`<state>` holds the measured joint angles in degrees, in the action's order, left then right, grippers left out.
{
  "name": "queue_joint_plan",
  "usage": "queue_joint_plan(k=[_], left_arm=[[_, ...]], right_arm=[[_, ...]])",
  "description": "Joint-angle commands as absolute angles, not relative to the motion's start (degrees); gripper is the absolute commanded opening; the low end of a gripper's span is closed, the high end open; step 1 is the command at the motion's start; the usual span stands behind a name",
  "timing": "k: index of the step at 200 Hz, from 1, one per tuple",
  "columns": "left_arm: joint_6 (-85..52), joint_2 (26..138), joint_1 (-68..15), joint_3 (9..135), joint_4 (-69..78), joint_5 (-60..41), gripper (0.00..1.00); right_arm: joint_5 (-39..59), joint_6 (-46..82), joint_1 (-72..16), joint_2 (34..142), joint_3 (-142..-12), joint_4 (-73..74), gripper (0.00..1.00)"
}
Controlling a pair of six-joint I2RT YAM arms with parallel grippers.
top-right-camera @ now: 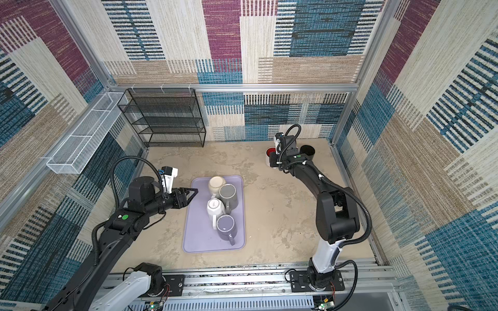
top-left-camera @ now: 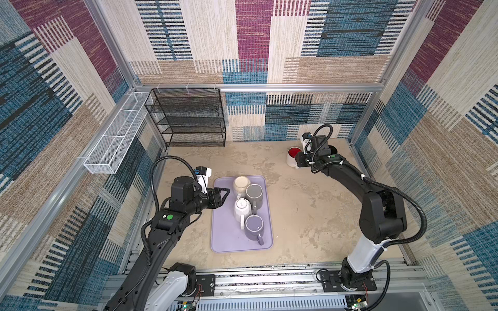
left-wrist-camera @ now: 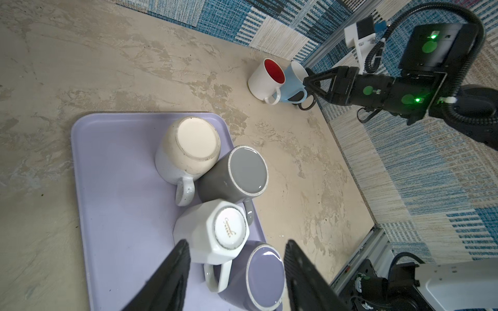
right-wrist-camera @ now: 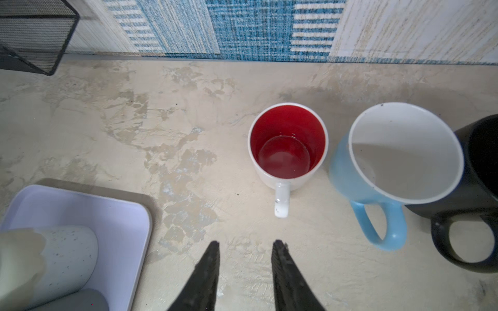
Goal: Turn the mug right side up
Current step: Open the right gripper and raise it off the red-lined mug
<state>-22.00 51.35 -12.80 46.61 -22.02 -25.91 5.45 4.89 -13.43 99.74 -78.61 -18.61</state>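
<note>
Four mugs stand upside down on the lavender tray [top-left-camera: 226,234]: a cream one [top-left-camera: 241,184], a grey one [top-left-camera: 254,193], a white faceted one [left-wrist-camera: 215,231] and a lavender one [left-wrist-camera: 265,277]. My left gripper [left-wrist-camera: 237,242] hovers open over the tray's left side, level with the white mug, and holds nothing. In the left wrist view its fingers frame the white and lavender mugs. At the back right my right gripper [right-wrist-camera: 245,243] is open and empty above bare table, just in front of an upright white mug with a red inside [right-wrist-camera: 287,145].
An upright blue mug [right-wrist-camera: 404,150] and an upright black mug [right-wrist-camera: 482,167] stand beside the red-lined one, near the right wall. A black wire shelf [top-left-camera: 188,118] stands at the back left. A white wire basket [top-left-camera: 116,134] hangs on the left wall.
</note>
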Motion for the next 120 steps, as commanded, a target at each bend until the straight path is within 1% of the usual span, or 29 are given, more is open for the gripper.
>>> queue_joint_plan(k=[1, 30, 70, 91, 120], left_arm=[[-22.46, 51.45, -12.76, 46.46, -22.76, -26.09, 0.56], [-24.53, 51.37, -13.05, 45.15, -21.58, -25.53, 0.55], [-26.07, 52.09, -13.7, 44.34, -20.64, -25.25, 0.55], [-29.12, 52.05, -14.33, 43.39, -19.91, -24.47, 0.53], [-30.94, 50.3, -16.67, 41.23, -19.51, -20.58, 0.53]], right_arm=[[8.33, 3.64, -13.42, 97.22, -76.26, -11.44, 0.36], [10.82, 3.42, -13.45, 94.05, -72.8, -7.92, 0.36], [16.76, 3.43, -13.44, 89.67, -67.07, -1.4, 0.36], [19.2, 4.15, -13.4, 88.48, -65.06, 0.61, 0.36], [21.81, 5.16, -13.49, 87.5, -62.35, 3.59, 0.36]])
